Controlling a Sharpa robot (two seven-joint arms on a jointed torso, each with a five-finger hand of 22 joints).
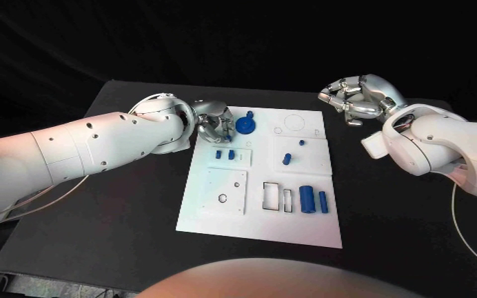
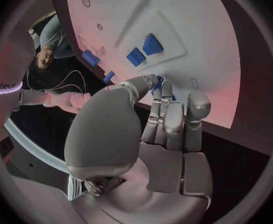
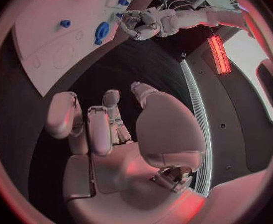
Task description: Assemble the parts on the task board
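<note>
The white task board (image 1: 260,223) lies mid-table. My left hand (image 1: 211,127) hovers over its far left corner, beside a round blue part (image 1: 245,125). In the left wrist view the thumb and a finger of this hand (image 2: 164,114) pinch a small blue part (image 2: 157,83) just above the board (image 2: 198,30). Two small blue blocks (image 1: 225,154) stand in the board just nearer me. Two blue pegs (image 1: 286,159) stand mid-board, and two blue cylinders (image 1: 314,201) lie in slots at the near right. My right hand (image 1: 358,101) hangs off the board's far right corner, fingers loosely bent, holding nothing.
Black table (image 1: 119,201) surrounds the board on all sides. Rectangular cut-outs (image 1: 271,195) and a square plate (image 1: 225,191) mark the board's near half. The right wrist view shows the left hand (image 3: 143,24) across the board (image 3: 49,40).
</note>
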